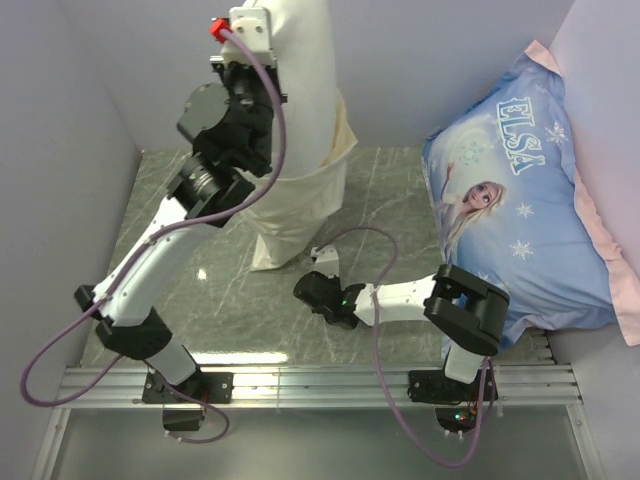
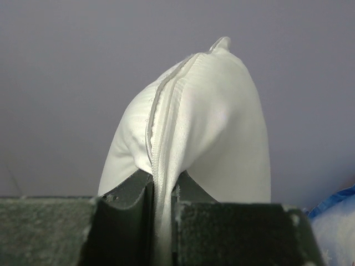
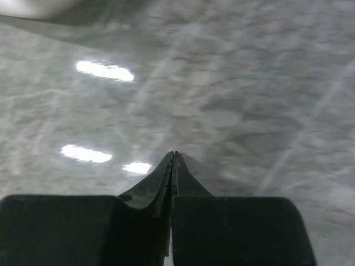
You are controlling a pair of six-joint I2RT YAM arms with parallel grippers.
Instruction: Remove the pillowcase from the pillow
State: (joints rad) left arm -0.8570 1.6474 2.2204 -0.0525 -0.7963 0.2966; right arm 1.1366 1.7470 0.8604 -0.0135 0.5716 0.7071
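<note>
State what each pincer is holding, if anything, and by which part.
The left pincer grips the pillow by its seamed edge, with the pillowcase hanging around its lower end. The right pincer is shut on nothing.

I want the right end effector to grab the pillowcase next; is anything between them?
Nothing visible does: only table surface lies between the shut right end effector and the pillowcase, whose lower end hangs just beyond it.
</note>
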